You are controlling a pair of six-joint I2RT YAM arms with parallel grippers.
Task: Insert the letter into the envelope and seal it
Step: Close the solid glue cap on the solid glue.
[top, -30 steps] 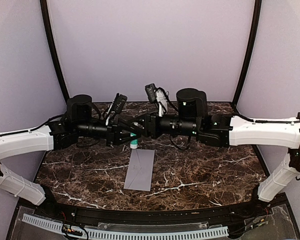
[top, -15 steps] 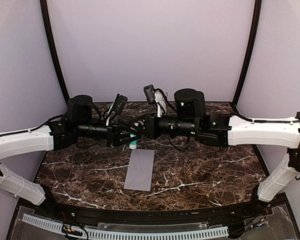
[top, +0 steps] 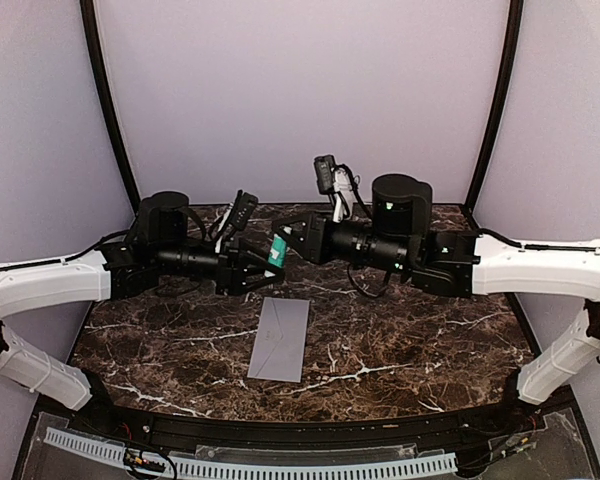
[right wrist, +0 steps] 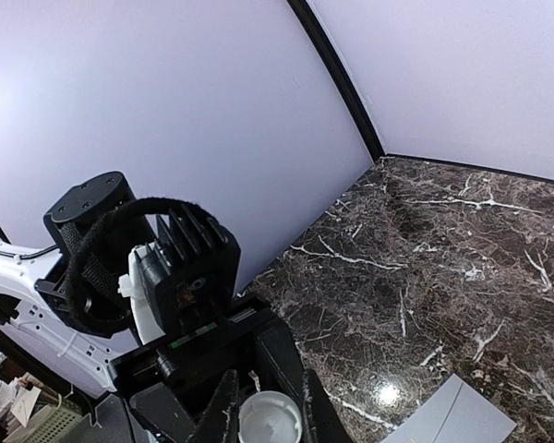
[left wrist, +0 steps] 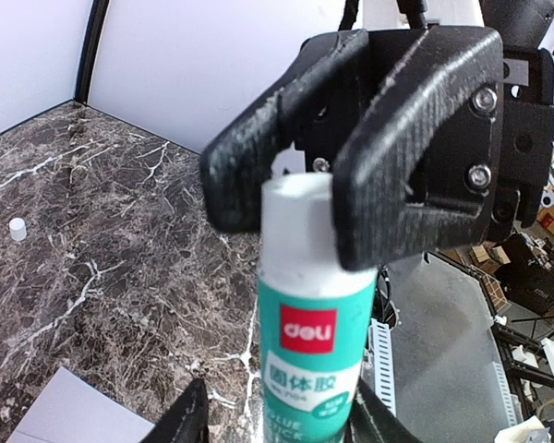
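A green and white glue stick (top: pixel 276 250) hangs tilted above the back of the table, between the two grippers. My right gripper (top: pixel 287 238) is shut on its white end (right wrist: pixel 270 421); its black fingers (left wrist: pixel 415 138) clamp the stick's top (left wrist: pixel 300 198) in the left wrist view. My left gripper (left wrist: pixel 284 420) stands open around the stick's lower body, with a gap on one side. The grey envelope (top: pixel 280 338) lies flat at the table's middle, flap shut, below both grippers. The letter is out of view.
A small white cap (left wrist: pixel 17 228) sits alone on the marble top (top: pixel 410 340). Black frame posts (top: pixel 108 100) rise at the back left and back right. A corner of the envelope (right wrist: pixel 452 420) shows in the right wrist view.
My right gripper has shut on the glue stick and drawn it up and to the right, tilting it. My left gripper has opened. The envelope has not moved.
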